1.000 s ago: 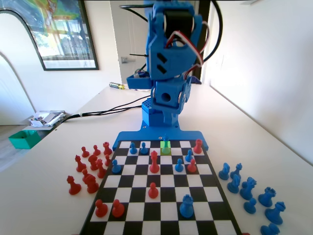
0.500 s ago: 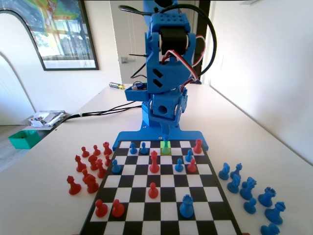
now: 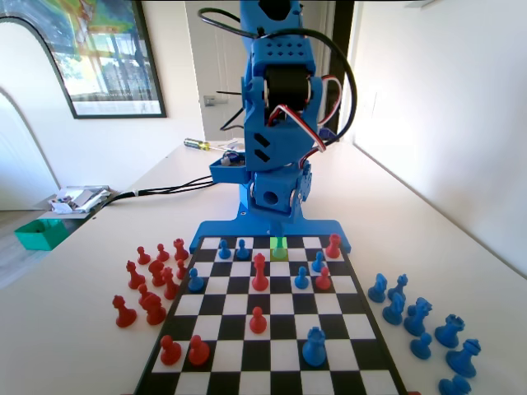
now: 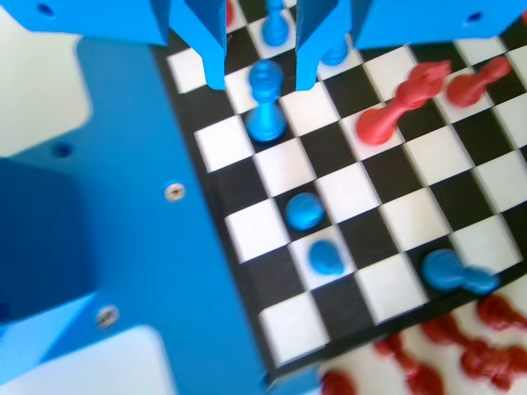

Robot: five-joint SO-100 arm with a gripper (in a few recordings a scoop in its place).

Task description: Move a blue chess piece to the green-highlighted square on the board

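Between open end effector tips — blue chess piece upright

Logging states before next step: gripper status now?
Gripper: open, holding nothing; jaws apart above the blue chess piece, which stands free on the board.

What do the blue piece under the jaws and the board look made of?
The blue chess piece looks like matte moulded or printed plastic: one even colour, soft sheen. The board seems a smooth, slightly glossy black-and-white surface, possibly printed; the blue robot base beside it looks like plastic held by screws. The material can't be confirmed.
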